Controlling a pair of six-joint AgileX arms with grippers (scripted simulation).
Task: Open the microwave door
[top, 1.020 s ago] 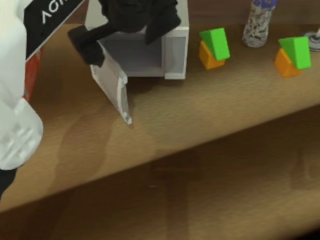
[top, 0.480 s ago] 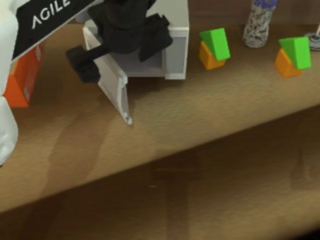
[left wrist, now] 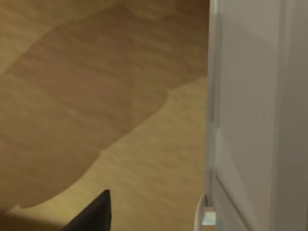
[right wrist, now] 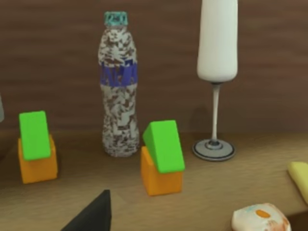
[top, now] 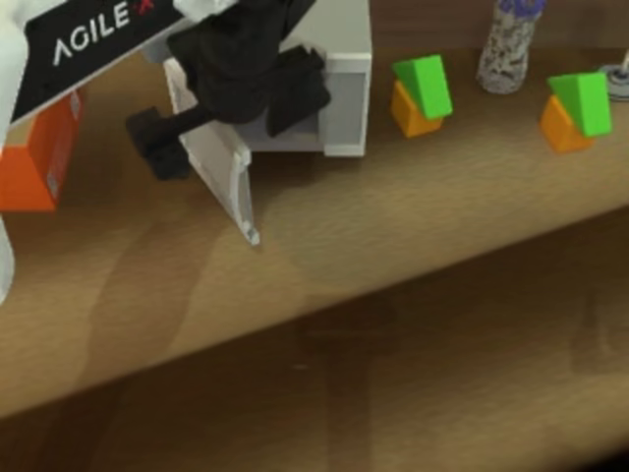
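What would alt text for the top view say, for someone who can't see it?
Seen from above, the microwave stands on a wooden table with the microwave door swung wide open, the left gripper beside it. An orange box stands left; two green-and-orange blocks and a bottle stand right.

The microwave point(top: 346, 93) is silver-white, and the microwave door point(top: 218, 172) has a pale grey window. The left gripper point(top: 157, 147) is black. The table point(top: 393, 295) is brown wood. Two toy blocks point(top: 421, 95) are orange with green tops. The box point(top: 37, 152) is orange. The bottle point(right wrist: 118, 86) is speckled brown and white with a blue band and teal cap. The glass point(right wrist: 216, 72) is creamy white.
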